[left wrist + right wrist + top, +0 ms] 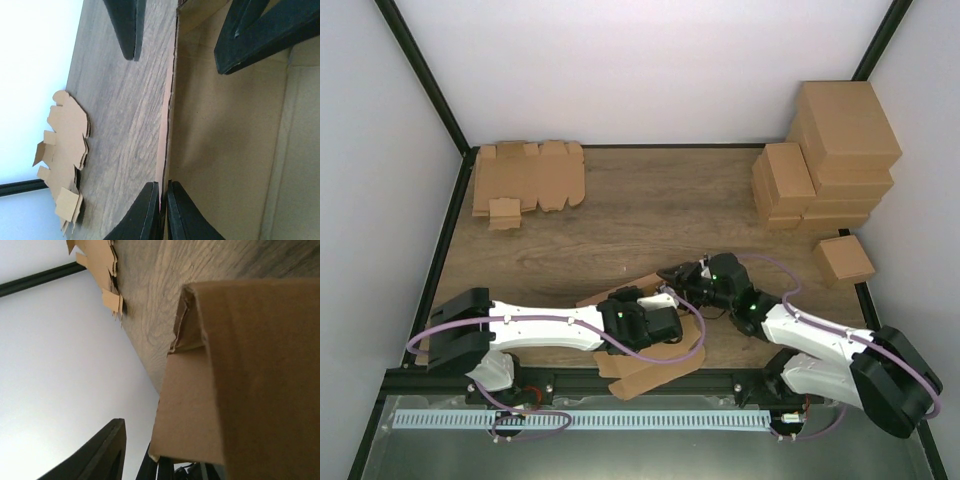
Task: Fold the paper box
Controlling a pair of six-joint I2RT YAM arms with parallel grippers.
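Wood-grain tabletop (120, 125), near edge: left gripper (161, 192) pinches the upright wall of the plain brown cardboard box (225, 150); farther along it, right gripper (177, 64) straddles, jaws spread.

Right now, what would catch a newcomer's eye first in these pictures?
The left arm and right arm meet over a partly folded paper box at the near middle of the table. Next come the stacked brown cartons in the far right corner, and the flat cardboard blanks far left.
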